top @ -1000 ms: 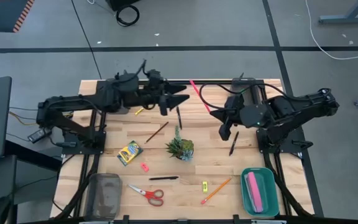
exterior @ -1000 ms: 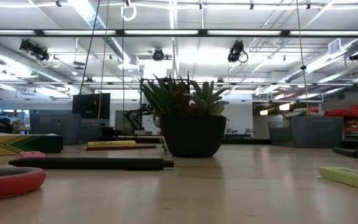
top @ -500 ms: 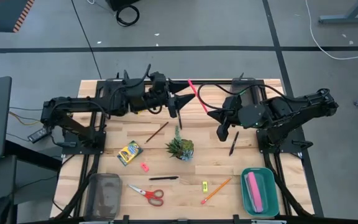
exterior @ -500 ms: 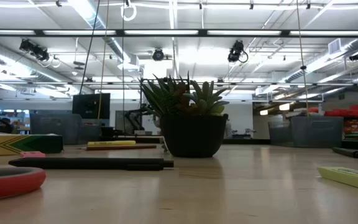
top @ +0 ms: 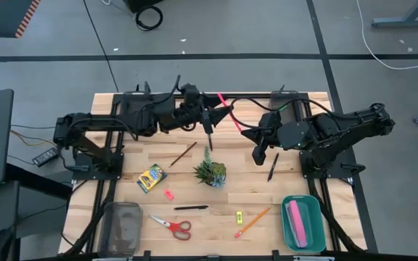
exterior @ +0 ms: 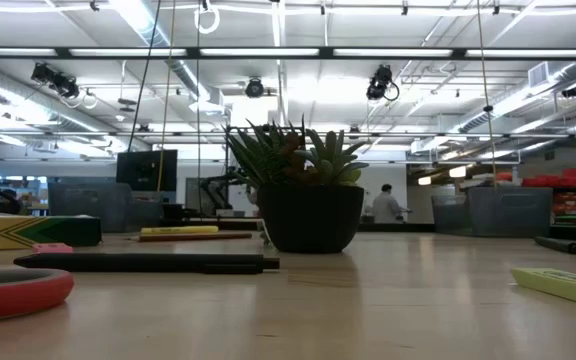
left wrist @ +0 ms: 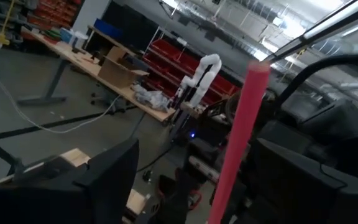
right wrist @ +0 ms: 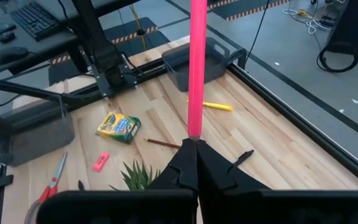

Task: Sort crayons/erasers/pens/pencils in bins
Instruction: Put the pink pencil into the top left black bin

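A pink pencil is held in the air over the far middle of the table by my right gripper, which is shut on its lower end. My left gripper is open. In the left wrist view its two fingers stand on either side of the pencil, apart from it. On the table lie a crayon box, a pink eraser, a yellow eraser, a brown pencil, an orange pencil and black pens. My right gripper pinches the pencil's lower end between its two fingertips. The pencil runs on in line with the fingers, slanting up toward the table's far left. It is lifted clear of the table.
A potted plant stands mid-table, with red-handled scissors near the front. A teal bin at the front right holds a pink thing. A translucent bin is at the front left, and a dark bin at the far left.
My left gripper has moved toward the table's right, closer to the pink pencil, and stays open. My right gripper and the pencil have kept still.
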